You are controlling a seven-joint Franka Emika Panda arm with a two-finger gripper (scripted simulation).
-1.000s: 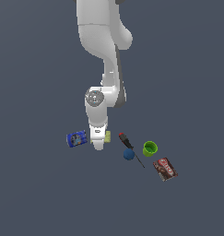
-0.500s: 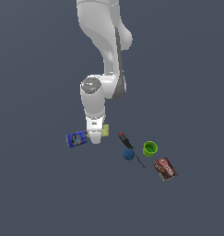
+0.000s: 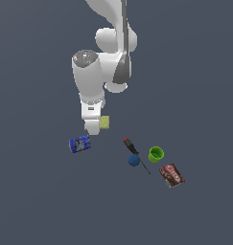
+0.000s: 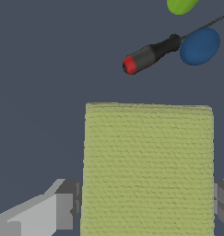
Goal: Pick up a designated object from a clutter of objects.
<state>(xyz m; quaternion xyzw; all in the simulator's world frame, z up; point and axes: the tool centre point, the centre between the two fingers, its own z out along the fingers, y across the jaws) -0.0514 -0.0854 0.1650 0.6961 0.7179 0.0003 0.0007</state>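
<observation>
Since 1 second ago the arm has risen, and the yellow-green sponge block (image 3: 104, 122) has come up with it, away from the spot beside the blue can.

In the exterior view, the white Panda arm hangs over the dark desk (image 3: 36, 201) with its tool (image 3: 93, 126) pointing down. The sponge block shows at the tool's tip, on the exterior view's right side of it, above and to the right of the blue printed can (image 3: 80, 144). Well apart to the exterior view's right lie the red-handled screwdriver (image 3: 135, 154), the blue ball (image 3: 133, 161) touching its shaft, the green cup (image 3: 156, 154) and the red-brown box (image 3: 172, 175).

In the wrist view, the sponge block (image 4: 148, 170) fills the middle, its woven face toward the camera. The tool (image 4: 148, 205) is closed on it: 1 grey finger (image 4: 44, 212) presses each side edge. Beyond the block, the screwdriver (image 4: 152, 54), the blue ball (image 4: 199, 45) and an edge of the green cup (image 4: 181, 5) lie on the desk.
</observation>
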